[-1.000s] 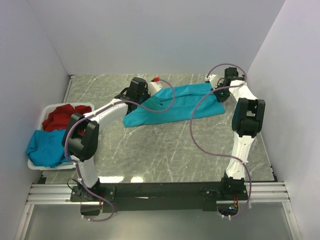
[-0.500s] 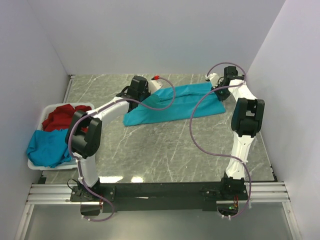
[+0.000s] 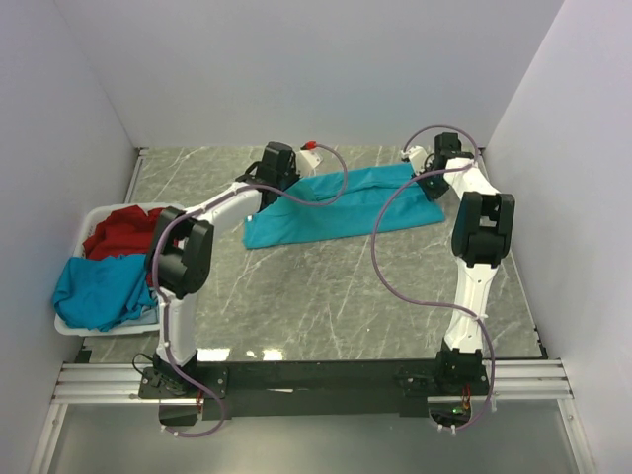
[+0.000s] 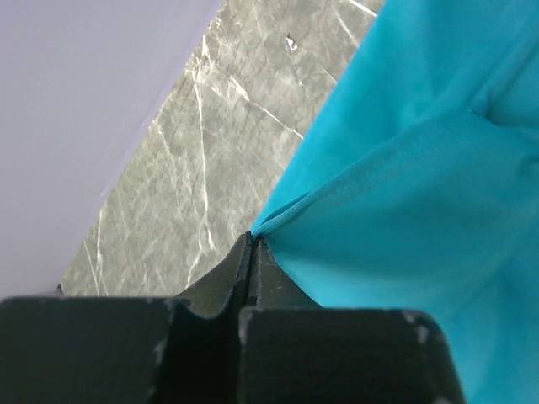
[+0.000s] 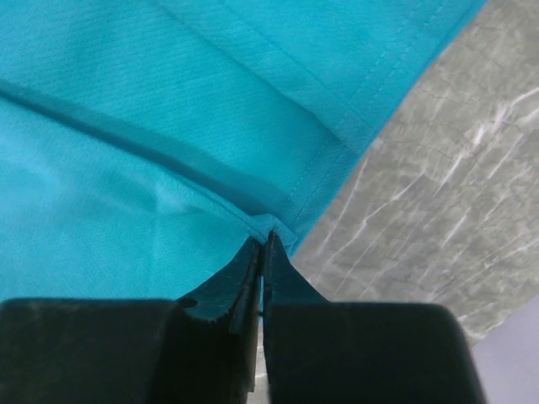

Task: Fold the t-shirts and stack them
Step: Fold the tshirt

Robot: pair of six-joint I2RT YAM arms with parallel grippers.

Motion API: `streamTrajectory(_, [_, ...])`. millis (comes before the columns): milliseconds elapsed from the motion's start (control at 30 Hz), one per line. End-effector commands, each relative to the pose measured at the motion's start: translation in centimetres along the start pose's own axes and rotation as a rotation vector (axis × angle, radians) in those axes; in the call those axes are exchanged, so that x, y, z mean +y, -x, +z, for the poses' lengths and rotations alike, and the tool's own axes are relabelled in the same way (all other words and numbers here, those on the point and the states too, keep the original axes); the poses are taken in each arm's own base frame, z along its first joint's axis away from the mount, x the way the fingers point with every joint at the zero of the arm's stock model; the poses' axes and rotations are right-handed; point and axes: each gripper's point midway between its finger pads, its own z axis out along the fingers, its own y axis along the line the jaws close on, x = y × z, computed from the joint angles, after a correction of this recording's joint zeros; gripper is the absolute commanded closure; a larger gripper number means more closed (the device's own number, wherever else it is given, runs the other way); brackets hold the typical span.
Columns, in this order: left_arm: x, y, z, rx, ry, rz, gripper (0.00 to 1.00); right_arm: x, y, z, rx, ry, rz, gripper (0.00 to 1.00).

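We found the teal t-shirt [image 3: 341,207] lying as a long, loosely doubled band on the marble-patterned table [image 3: 326,286], to the right of the white basket [image 3: 99,210] and a little farther back than it. The basket held a red t-shirt [image 3: 123,229] and a second teal-blue t-shirt [image 3: 94,286] that spilled over its rim. The left gripper [image 4: 253,242] was clenched on a fold at the far edge of the spread shirt, at the end nearer the basket. The right gripper [image 5: 263,244] was clenched on a hemmed corner at the end farthest from the basket. In each wrist view the fingertips met with only a thin layer of cloth between them. We judged the shirt light, limp and not fragile, so it would sag and wrinkle wherever it was unsupported, and it could slide easily over the smooth stone. The firmest places to hold seemed to be the stitched hems and corners, with both ends lifted together so the span stayed taut. A pinch on a single loose layer could let the layer beneath trail behind. Against the frame a second earlier, the left arm's elbow had swung away from the basket. The left gripper had crept farther back, and the shirt's far edge had been drawn back with it, while its near edge and the basket's contents looked unchanged.
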Motion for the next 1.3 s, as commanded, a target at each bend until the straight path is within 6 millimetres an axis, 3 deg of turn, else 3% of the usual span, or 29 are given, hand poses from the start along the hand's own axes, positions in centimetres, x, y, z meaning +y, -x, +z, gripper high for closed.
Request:
streamTrajectory(0, [1.8, 1.0, 1.6, -0.021, 0.04, -0.03, 0.97, -2.1, 2.4, -1.3, -0.053, -0.091, 0.023, 0.92])
streamTrajectory(33, [1.9, 0.7, 2.1, -0.01, 0.047, -0.044, 0.91, -2.3, 2.5, -1.3, -0.058, -0.115, 0.062, 0.86])
streamTrajectory(67, [1.4, -0.4, 3.1, 0.026, 0.05, -0.074, 0.83, -3.2, 2.6, -1.5, -0.049, -0.183, 0.083, 0.71])
streamTrajectory(100, [1.9, -0.5, 3.3, 0.037, 0.087, -0.1, 0.73, -3.6, 2.6, -1.7, -0.045, -0.213, 0.106, 0.66])
streamTrajectory(133, [2.7, -0.3, 3.3, 0.04, 0.14, -0.168, 0.42, -4.2, 2.8, -2.5, -0.054, -0.254, 0.156, 0.63])
streamTrajectory(167, [4.3, -1.1, 3.0, 0.083, 0.245, -0.21, 0.31, -4.9, 2.9, -3.1, -0.053, -0.3, 0.182, 0.61])
streamTrajectory(233, [6.9, -0.3, 1.9, 0.085, 0.372, -0.313, 0.1, -5.5, 3.7, -5.3, -0.097, -0.333, 0.21, 0.57])
streamTrajectory(300, [8.7, 0.7, 0.0, 0.07, 0.398, -0.362, 0.09, -4.7, 3.8, -5.8, -0.134, -0.321, 0.202, 0.51])
streamTrajectory(333, [8.9, 0.6, -0.8, 0.07, 0.393, -0.388, 0.06, -4.6, 4.4, -7.5, -0.169, -0.326, 0.185, 0.48])
streamTrajectory(367, [10.4, 1.7, -3.0, 0.028, 0.413, -0.479, 0.05, -3.8, 3.8, -7.4, -0.162, -0.305, 0.175, 0.48])
streamTrajectory(433, [9.8, 1.0, -4.6, 0.03, 0.347, -0.541, 0.04, -1.7, 5.2, -8.8, -0.24, -0.206, 0.078, 0.48])
streamTrajectory(467, [11.1, 1.6, -7.0, -0.015, 0.347, -0.631, 0.05, 0.2, 4.5, -8.3, -0.232, -0.137, 0.047, 0.48])
streamTrajectory(533, [9.4, 0.3, -8.2, -0.022, 0.267, -0.717, 0.05, 3.4, 5.5, -9.4, -0.31, -0.012, -0.127, 0.47])
streamTrajectory(567, [10.2, 0.9, -10.6, -0.078, 0.251, -0.82, 0.05, 6.4, 3.7, -8.8, -0.285, 0.094, -0.186, 0.47])
streamTrajectory(600, [8.4, -0.9, -10.9, -0.044, 0.2, -0.859, 0.06, 7.7, 3.7, -9.8, -0.317, 0.133, -0.267, 0.47])
streamTrajectory(633, [6.5, -0.5, -11.5, -0.069, 0.087, -0.918, 0.07, 8.9, 3.5, -10.0, -0.352, 0.168, -0.414, 0.47])
streamTrajectory(667, [7.0, 0.1, -13.7, -0.126, 0.064, -0.953, 0.06, 11.9, 2.0, -9.5, -0.361, 0.267, -0.475, 0.47])
streamTrajectory(700, [4.6, -2.1, -13.9, -0.08, 0.016, -0.972, 0.06, 12.5, 1.8, -10.0, -0.376, 0.26, -0.549, 0.47])
streamTrajectory(733, [3.5, -2.4, -14.7, -0.089, -0.026, -1.001, 0.06, 13.5, 0.4, -9.0, -0.347, 0.265, -0.573, 0.47])
streamTrajectory(767, [3.8, -2.4, -16.7, -0.125, -0.014, -1.022, 0.06, 13.6, 1.1, -8.5, -0.308, 0.2, -0.634, 0.47])
streamTrajectory(800, [1.8, -4.3, -17.0, -0.089, -0.044, -1.035, 0.06, 13.8, 0.9, -7.9, -0.279, 0.184, -0.648, 0.47])
streamTrajectory(867, [1.4, -4.6, -19.4, -0.133, -0.056, -1.064, 0.06, 14.0, 1.0, -6.8, -0.215, 0.136, -0.657, 0.47])
streamTrajectory(900, [-0.1, -6.2, -19.7, -0.101, -0.067, -1.068, 0.06, 14.2, 0.7, -6.1, -0.186, 0.134, -0.655, 0.47])
streamTrajectory(967, [0.0, -6.9, -21.4, -0.124, -0.04, -1.09, 0.06, 14.1, 1.0, -5.3, -0.162, 0.093, -0.645, 0.47])
streamTrajectory(1000, [-1.1, -8.1, -21.5, -0.098, -0.044, -1.095, 0.06, 14.0, 0.8, -4.8, -0.128, 0.069, -0.643, 0.47])
streamTrajectory(1133, [-1.8, -9.0, -23.1, -0.124, -0.03, -1.131, 0.05, 13.9, 0.6, -3.8, -0.075, 0.01, -0.644, 0.48])
streamTrajectory(1267, [-2.1, -8.6, -24.1, -0.153, -0.056, -1.17, 0.06, 13.3, 0.3, -2.9, -0.025, -0.029, -0.635, 0.5])
